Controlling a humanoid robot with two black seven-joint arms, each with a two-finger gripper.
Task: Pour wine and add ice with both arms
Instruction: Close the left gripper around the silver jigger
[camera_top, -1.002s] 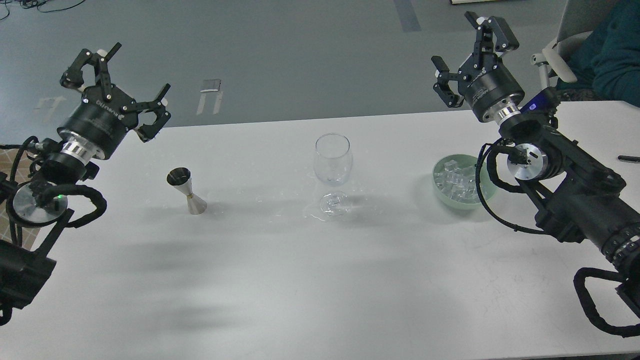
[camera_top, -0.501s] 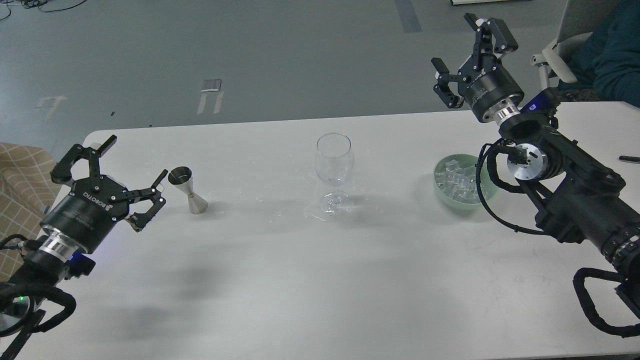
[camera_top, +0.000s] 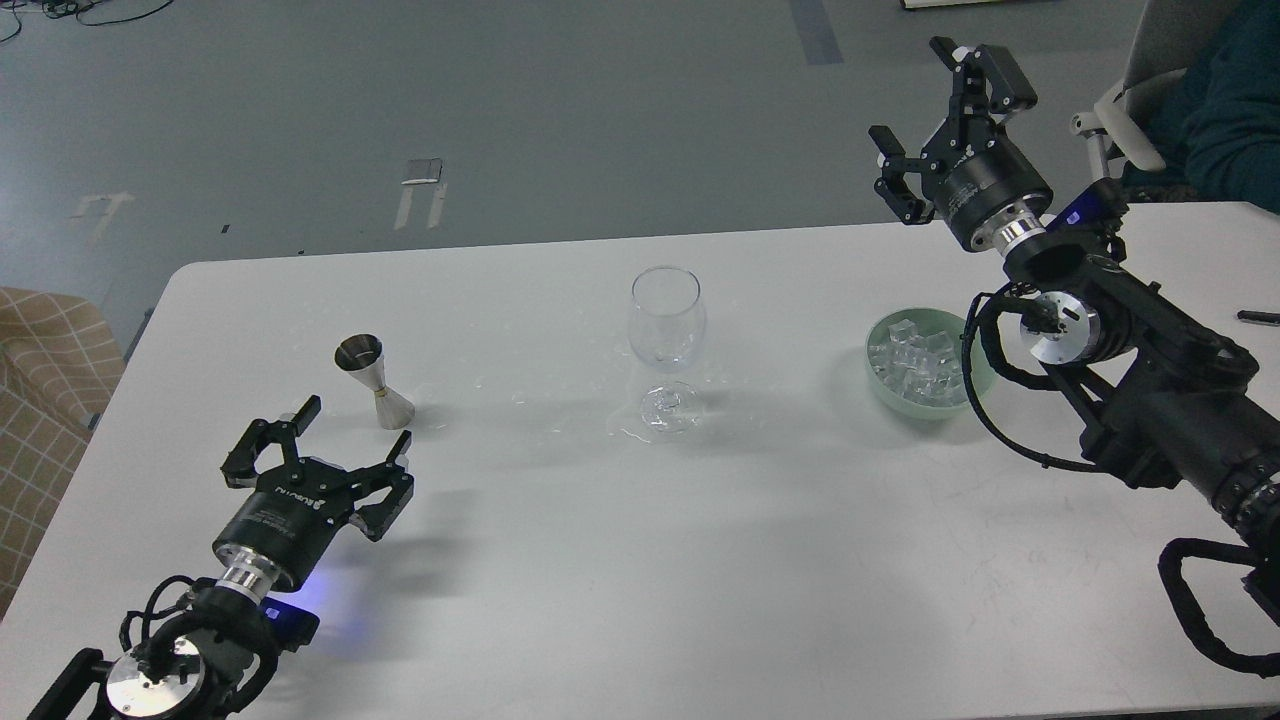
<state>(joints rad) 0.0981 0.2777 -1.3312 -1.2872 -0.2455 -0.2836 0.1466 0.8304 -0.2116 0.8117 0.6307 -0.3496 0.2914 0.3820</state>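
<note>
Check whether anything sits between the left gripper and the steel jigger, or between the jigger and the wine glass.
Nothing visible does. The left gripper, jaws open, sits just short of the jigger with bare table between. From the jigger across to the wine glass there is only tabletop with a few wet spots.

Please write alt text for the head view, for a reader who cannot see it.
Two black robot arms reach over a white table; the left pincer, open, sits low just short of a steel jigger, and the right pincer, open, is raised behind a green bowl of ice. An upright wine glass stands between them.
</note>
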